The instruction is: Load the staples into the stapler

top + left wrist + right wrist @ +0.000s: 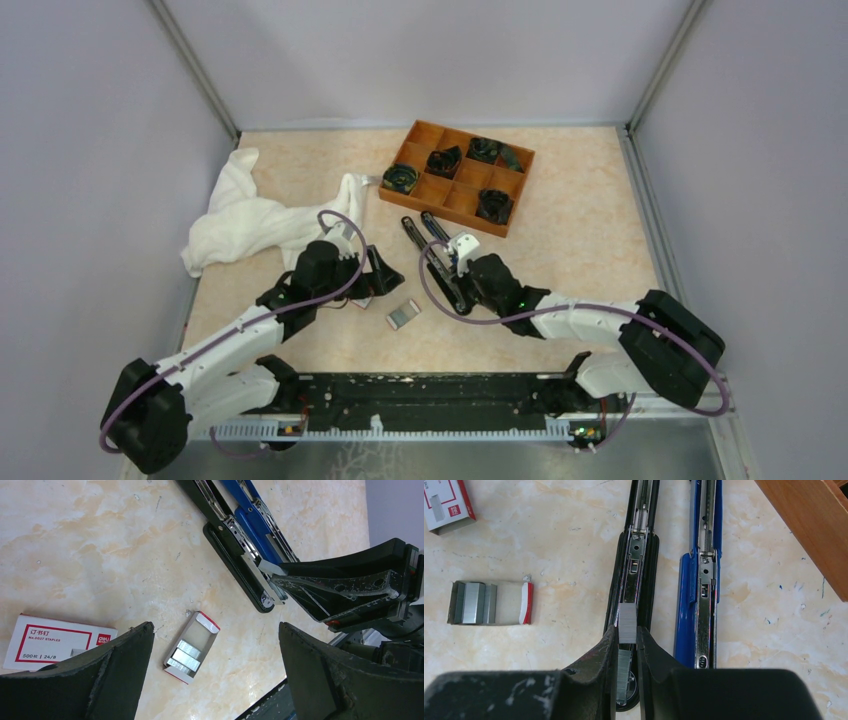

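Observation:
The black stapler (638,555) lies open on the table, its metal channel facing up; it also shows in the top view (413,238) and the left wrist view (239,567). My right gripper (627,630) is shut on a strip of staples (627,622), held over the near end of the channel. More staples lie in the channel between the fingers. The open carton tray (192,647) holds several staple strips (184,655); its white sleeve with the red label (55,640) lies beside it. My left gripper (215,630) is open above the tray and holds nothing.
A blue-and-black stapler (701,565) lies open, parallel to the black one on its right. A wooden compartment organiser (455,175) with dark items stands behind them. A white cloth (250,215) lies at the back left. The arms' base rail (420,400) runs along the near edge.

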Robot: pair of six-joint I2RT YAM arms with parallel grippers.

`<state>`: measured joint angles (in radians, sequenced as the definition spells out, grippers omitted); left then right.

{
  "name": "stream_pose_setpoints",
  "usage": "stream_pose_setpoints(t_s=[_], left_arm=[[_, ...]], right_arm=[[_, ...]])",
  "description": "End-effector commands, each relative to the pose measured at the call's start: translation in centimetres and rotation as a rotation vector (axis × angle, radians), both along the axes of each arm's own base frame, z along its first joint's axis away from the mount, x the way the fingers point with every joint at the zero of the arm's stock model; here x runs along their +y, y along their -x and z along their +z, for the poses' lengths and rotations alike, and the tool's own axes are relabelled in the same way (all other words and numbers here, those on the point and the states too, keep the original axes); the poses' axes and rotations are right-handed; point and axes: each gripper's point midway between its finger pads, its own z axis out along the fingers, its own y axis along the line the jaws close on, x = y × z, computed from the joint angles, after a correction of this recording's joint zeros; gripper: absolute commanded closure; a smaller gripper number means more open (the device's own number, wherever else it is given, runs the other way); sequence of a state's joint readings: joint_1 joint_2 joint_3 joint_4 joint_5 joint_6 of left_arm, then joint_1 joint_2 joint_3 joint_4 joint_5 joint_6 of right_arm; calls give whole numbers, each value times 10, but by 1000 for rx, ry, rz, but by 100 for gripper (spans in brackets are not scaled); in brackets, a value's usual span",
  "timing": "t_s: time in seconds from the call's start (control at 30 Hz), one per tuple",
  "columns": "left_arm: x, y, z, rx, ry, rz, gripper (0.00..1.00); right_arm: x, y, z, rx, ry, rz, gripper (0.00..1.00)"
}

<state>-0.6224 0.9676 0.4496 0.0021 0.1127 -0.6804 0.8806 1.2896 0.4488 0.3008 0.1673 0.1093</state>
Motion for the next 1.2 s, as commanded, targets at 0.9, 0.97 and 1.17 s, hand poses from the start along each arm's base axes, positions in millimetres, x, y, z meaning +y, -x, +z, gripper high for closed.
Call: stream_pose_setpoints(t_s=[0.9, 0.97, 1.17], left_arm=[[4, -2, 6, -24, 20, 37, 1], [4, -2, 7, -24, 22, 39, 1], [3, -3, 6, -23, 24, 38, 1]], right_arm=[[6, -4, -4, 127, 124, -53, 84], [6, -5, -5, 129, 127, -55, 84], [6, -6, 1, 116, 126, -56, 77]])
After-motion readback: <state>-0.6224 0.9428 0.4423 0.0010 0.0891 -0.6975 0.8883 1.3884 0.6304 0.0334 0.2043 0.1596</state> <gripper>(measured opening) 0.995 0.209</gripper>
